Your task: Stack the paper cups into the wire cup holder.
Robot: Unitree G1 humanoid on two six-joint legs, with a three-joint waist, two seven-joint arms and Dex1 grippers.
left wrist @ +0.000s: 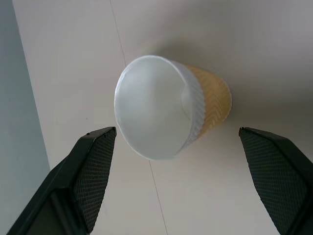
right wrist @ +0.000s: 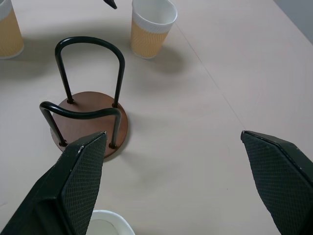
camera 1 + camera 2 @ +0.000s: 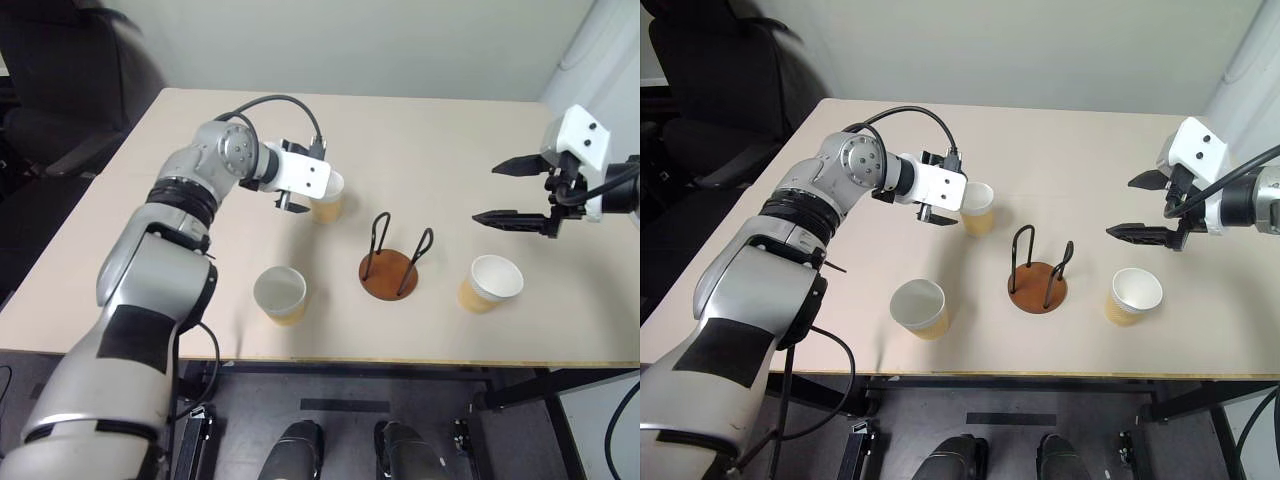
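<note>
On the pale table (image 3: 450, 130), seen from the head camera, three paper cups stand upright around the wire cup holder (image 3: 390, 274), which is empty. The far cup (image 3: 327, 203) sits beyond the holder on the robot's left, the near left cup (image 3: 281, 295) stands close to the table's front edge, and the right cup (image 3: 490, 283) stands just right of the holder. The left gripper (image 3: 300, 192) hangs right at the far cup, half covering it; the right gripper (image 3: 513, 192) hovers above the table over the right cup, well apart from it, jaws spread and empty

In the left wrist view, the far cup (image 1: 168, 110) lies between the two black fingers (image 1: 93, 171), which are spread wide with clear gaps on both sides, so nothing is pinched yet. The cup looks nearer one finger than the other. If the jaws close off-centre like this, the nearer finger could push the light cup over or slide it away, and a hard squeeze could crush its thin wall

In the right wrist view, the holder (image 2: 90, 110) shows two wire loops on a brown disc. Those loops leave a tight opening; a cup brought in tilted could catch a wire and tip the holder
</note>
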